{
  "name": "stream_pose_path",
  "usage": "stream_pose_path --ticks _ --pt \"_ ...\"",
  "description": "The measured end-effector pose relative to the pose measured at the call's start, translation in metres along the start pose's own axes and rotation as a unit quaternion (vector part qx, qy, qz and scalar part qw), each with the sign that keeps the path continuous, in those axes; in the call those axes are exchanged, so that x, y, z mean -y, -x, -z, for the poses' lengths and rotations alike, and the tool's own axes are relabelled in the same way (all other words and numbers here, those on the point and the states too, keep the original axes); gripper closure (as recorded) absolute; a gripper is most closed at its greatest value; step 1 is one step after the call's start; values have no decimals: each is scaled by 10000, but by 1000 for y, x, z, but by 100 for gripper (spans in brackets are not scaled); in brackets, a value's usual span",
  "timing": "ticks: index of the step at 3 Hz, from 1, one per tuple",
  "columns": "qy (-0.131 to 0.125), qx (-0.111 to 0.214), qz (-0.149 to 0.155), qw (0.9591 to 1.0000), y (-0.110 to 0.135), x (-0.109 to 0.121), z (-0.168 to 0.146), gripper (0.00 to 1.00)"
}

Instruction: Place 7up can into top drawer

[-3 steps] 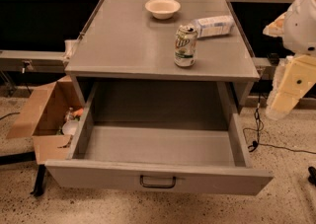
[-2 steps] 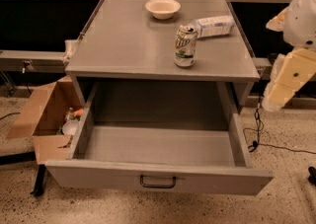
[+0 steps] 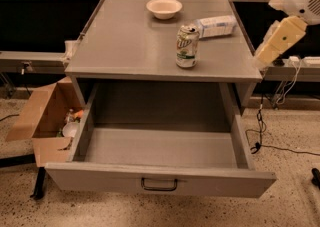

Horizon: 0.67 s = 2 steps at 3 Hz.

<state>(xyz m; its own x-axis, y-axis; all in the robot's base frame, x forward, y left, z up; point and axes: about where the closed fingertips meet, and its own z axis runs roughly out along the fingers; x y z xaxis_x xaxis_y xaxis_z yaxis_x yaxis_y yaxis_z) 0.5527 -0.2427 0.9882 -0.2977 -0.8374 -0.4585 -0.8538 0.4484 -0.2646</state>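
Note:
The 7up can (image 3: pixel 187 46) stands upright on the grey cabinet top (image 3: pixel 125 46), near its front right. The top drawer (image 3: pixel 160 148) below is pulled fully out and nothing lies in it; its dark wire handle (image 3: pixel 159 185) is centred on the front panel. My gripper (image 3: pixel 277 41), cream-coloured on a white arm, hangs in the air off the cabinet's right edge. It is level with the can, to its right, and well apart from it. It holds nothing that I can see.
A white bowl (image 3: pixel 164 7) and a small white-blue carton (image 3: pixel 216 25) sit on the cabinet top behind the can. An open cardboard box (image 3: pixel 42 116) with scraps stands on the floor at the left. Cables (image 3: pixel 260 136) trail on the floor at the right.
My gripper has moved back and a little left, staying at about the same height above the cabinet top. The can and drawer have not moved.

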Motion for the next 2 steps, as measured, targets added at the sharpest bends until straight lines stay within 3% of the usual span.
stream_pose_path --ticks 1,2 --pt "209 826 -169 9962 22 28 -34 0" --pt "210 827 -169 9962 22 28 -34 0"
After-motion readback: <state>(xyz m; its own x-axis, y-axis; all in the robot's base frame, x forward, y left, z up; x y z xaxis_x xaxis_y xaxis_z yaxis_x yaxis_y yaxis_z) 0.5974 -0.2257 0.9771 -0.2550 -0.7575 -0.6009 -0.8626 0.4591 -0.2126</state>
